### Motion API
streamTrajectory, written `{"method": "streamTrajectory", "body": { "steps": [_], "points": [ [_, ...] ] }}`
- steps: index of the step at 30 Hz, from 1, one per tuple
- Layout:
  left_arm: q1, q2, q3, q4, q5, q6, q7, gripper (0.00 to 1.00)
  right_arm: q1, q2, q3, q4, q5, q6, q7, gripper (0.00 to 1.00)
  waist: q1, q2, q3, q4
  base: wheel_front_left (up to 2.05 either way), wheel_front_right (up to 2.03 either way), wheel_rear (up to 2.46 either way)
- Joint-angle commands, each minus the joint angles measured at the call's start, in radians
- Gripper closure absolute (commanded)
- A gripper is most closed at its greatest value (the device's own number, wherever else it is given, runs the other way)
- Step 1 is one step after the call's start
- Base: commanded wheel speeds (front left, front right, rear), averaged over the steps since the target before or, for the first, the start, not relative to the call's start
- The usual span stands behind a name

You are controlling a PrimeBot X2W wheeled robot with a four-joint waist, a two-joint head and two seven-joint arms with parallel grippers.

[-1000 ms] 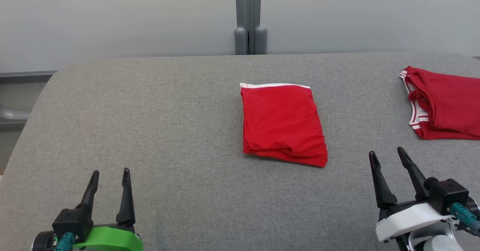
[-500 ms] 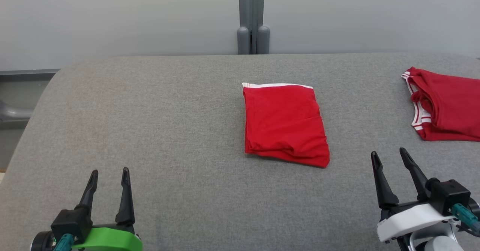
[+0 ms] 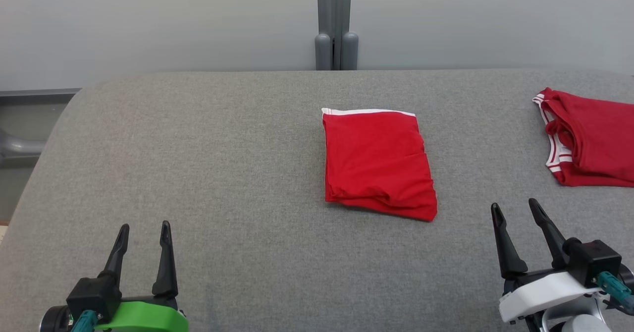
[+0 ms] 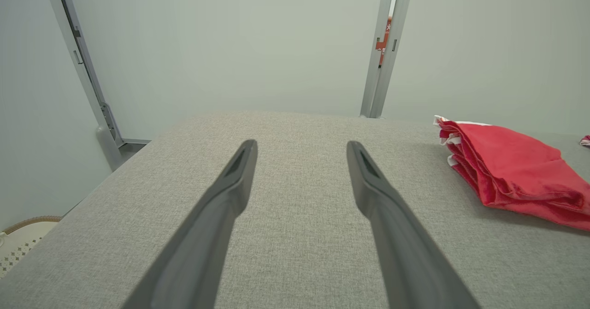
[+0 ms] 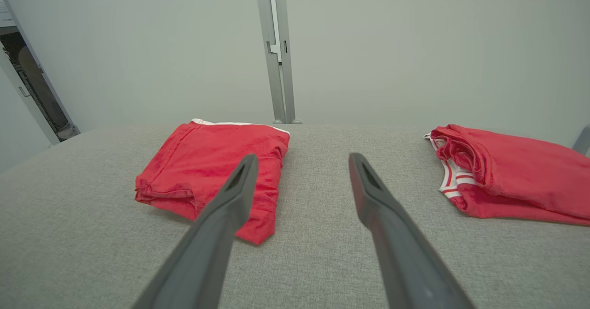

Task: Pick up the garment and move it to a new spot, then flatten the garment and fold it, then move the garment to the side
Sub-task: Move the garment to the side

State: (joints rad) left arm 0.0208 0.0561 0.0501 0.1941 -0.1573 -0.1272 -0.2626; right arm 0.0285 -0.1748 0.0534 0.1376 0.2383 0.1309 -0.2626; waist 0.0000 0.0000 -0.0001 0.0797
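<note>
Grey surface (image 3: pixel 198 148): folded garment (image 3: pixel 379 163) lies beyond spread left fingers (image 3: pixel 166 257) and spread right fingers (image 3: pixel 504 243).

Open grey cloth all round

Folded garment (image 3: pixel 379 163) sits mid-table (image 3: pixel 198 173); second red garment (image 3: pixel 592 143) blocks the far right edge.

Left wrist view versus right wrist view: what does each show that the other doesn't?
Left wrist: left gripper, jaws open; pale woven rim in the corner. Right wrist: right gripper, jaws open; most of a second red garment with white-striped trim. Both: folded red garment with white edging, grey fabric surface, grey upright post.
</note>
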Motion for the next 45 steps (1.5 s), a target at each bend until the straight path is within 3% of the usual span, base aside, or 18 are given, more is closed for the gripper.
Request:
{"method": "streamTrajectory", "body": {
  "steps": [1,8,16,26,36,43,44,45],
  "points": [
    [0.015,0.001,0.002,-0.005,0.01,0.005,-0.002,0.0,0.004,-0.002,-0.004,0.003,-0.004,-0.001,-0.002,0.0,0.0,0.0,0.001,0.001,0.0,0.0,0.0],
    [-0.002,0.001,0.003,-0.008,0.008,0.005,-0.002,0.0,-0.056,-0.02,0.014,0.016,-0.002,0.0,-0.003,0.0,0.0,0.0,0.02,0.005,0.0,0.0,0.0],
    [-0.049,0.0,-0.014,-0.007,0.014,0.004,-0.002,0.0,-0.277,-0.089,0.104,0.101,-0.006,-0.001,-0.002,0.0,0.0,0.0,0.079,0.04,0.0,0.0,0.0],
    [-0.138,-0.004,-0.072,0.0,-0.007,0.007,-0.002,0.0,-0.58,-0.137,0.206,0.393,0.02,-0.001,0.028,0.0,0.0,0.0,0.201,0.131,0.0,0.0,0.0],
    [-0.198,-0.005,-0.141,0.012,-0.052,0.026,-0.002,0.0,-0.658,-0.116,0.239,0.678,0.092,-0.001,0.022,0.0,0.0,0.0,0.277,0.18,0.0,0.0,0.0],
    [-0.216,-0.005,-0.165,0.018,-0.063,0.035,-0.002,0.0,-0.676,-0.066,0.264,0.829,0.175,-0.001,0.039,0.0,0.0,0.0,0.298,0.187,0.0,0.0,0.0],
    [-0.219,-0.005,-0.166,0.019,-0.064,0.037,-0.002,0.0,-0.671,-0.056,0.269,0.842,0.189,-0.001,0.046,0.5,0.0,0.0,0.299,0.187,0.0,0.0,0.0],
    [-0.221,-0.005,-0.168,0.019,-0.065,0.04,-0.002,0.0,-0.67,-0.043,0.277,0.849,0.21,-0.001,0.045,0.81,0.0,0.0,0.299,0.186,0.0,0.0,0.0]
  ]
}}
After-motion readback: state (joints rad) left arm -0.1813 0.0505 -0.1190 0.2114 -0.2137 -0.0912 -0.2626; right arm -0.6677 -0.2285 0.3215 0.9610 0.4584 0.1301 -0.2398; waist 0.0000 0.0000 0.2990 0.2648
